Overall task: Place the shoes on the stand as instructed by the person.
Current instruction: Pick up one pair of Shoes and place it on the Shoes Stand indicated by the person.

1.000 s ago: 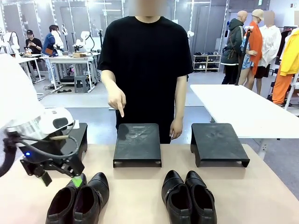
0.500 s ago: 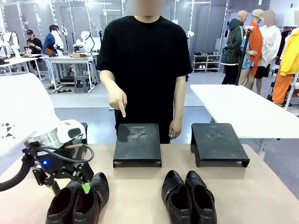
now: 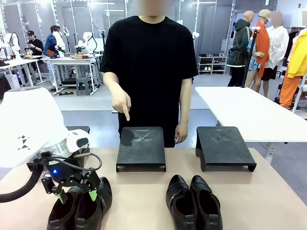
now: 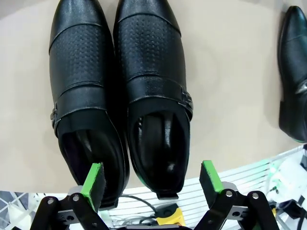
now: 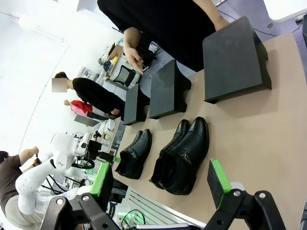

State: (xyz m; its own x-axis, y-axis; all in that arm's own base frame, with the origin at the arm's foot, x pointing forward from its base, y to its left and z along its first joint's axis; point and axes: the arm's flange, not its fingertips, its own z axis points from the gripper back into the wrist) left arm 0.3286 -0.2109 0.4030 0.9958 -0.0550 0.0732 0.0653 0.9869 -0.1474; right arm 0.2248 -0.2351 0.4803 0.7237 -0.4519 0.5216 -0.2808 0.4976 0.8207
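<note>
Two pairs of black glossy shoes lie on the tan table. Over the left pair (image 3: 81,208) hovers my left gripper (image 3: 76,196), open. In the left wrist view this gripper (image 4: 152,181) holds one green pad over the left shoe's opening and the other outside the right shoe. The right pair (image 3: 194,201) lies untouched. The person (image 3: 148,62) points a finger (image 3: 125,115) down at the middle stand (image 3: 141,146). In the right wrist view my right gripper (image 5: 160,184) is open high above the table, the nearer pair (image 5: 184,153) below it.
A second black stand (image 3: 224,146) sits at the right and a third (image 3: 80,130) is partly hidden behind my left arm. A white table (image 3: 249,112) stands behind at the right. Bare table (image 3: 139,201) separates the two pairs.
My left arm has swung right and down, bringing the open gripper from beside the left pair to right over its heels. The person's pointing hand has stayed put.
</note>
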